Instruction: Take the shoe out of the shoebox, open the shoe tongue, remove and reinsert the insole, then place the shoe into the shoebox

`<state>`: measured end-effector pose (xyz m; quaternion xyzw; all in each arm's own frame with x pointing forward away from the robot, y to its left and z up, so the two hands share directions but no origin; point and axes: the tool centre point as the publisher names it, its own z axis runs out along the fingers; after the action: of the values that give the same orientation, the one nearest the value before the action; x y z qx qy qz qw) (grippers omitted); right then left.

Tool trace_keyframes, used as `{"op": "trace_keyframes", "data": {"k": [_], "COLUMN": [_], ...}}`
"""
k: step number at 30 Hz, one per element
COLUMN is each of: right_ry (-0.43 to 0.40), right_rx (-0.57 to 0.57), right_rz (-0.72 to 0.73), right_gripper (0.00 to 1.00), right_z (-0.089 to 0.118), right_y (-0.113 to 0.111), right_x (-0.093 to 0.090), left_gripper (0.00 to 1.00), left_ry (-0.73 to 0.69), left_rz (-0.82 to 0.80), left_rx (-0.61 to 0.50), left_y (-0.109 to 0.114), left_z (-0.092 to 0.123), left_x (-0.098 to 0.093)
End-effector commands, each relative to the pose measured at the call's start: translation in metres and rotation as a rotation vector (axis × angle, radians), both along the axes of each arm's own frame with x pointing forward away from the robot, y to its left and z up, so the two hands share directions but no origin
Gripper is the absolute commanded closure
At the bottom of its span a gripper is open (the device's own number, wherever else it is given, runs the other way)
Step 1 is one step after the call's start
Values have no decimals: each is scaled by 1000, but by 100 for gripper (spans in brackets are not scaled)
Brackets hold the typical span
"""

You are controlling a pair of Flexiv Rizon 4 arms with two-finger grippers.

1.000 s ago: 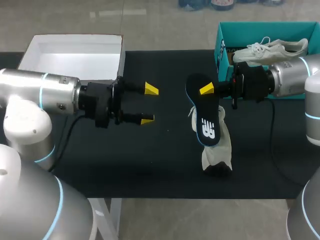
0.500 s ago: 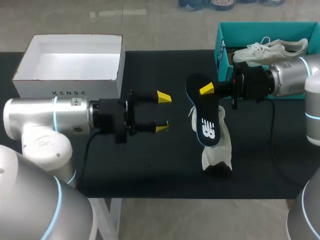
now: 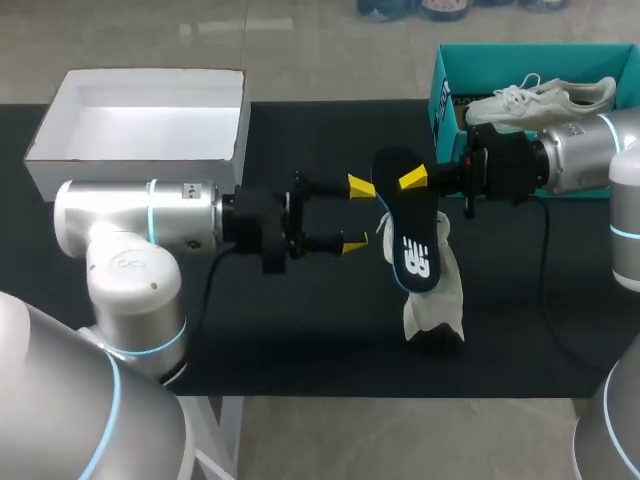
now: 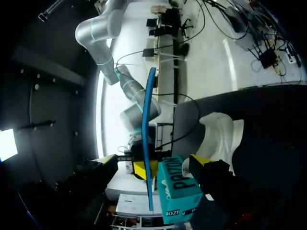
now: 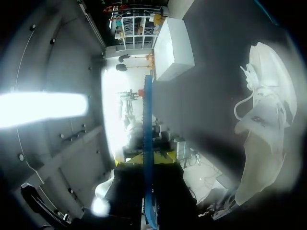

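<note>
A dark blue insole (image 3: 408, 230) hangs above the black table, with my right gripper (image 3: 415, 179) shut on its upper end. Below it the white shoe (image 3: 432, 295) lies on the table. My left gripper (image 3: 357, 215) is open, its yellow tips just left of the insole and apart from it. In the left wrist view the insole (image 4: 149, 143) shows edge-on ahead of the gap of my left gripper (image 4: 152, 162), and the shoe (image 4: 221, 139) lies beyond. In the right wrist view my right gripper (image 5: 146, 158) pinches the insole (image 5: 147, 124); the shoe (image 5: 265, 129) lies beside it.
The teal shoebox (image 3: 445, 95) stands at the back right with a second white shoe (image 3: 540, 98) in it. An open white box (image 3: 235, 120) stands at the back left. The teal box (image 4: 178, 188) also appears close ahead of my left gripper.
My left arm has swung right across the table, bringing its open gripper up to the insole. The right arm, insole and shoe have kept still.
</note>
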<state>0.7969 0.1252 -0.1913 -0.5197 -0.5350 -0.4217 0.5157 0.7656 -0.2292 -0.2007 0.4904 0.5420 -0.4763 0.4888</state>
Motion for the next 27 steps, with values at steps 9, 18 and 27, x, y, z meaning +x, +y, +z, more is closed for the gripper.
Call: {"op": "trace_keyframes", "data": {"k": [9,18,27], "right_ry": [1,1,1], "right_rx": [-2,-2,-2], "right_rz": [-2,-2,-2], "right_gripper": [100,100,100], "right_z": [0,0,0], "right_y": [1,1,1], "right_x": [-1,-1,-1], "left_gripper": [0,36,39], "left_ry": [-22,-38,-51], "left_rz": [-61,-62,-64], "left_rx": [-17,-15,-18], "left_y": [-35,-33,-35], "left_z": [-4,-3,0], "left_x": [8,7,7]}}
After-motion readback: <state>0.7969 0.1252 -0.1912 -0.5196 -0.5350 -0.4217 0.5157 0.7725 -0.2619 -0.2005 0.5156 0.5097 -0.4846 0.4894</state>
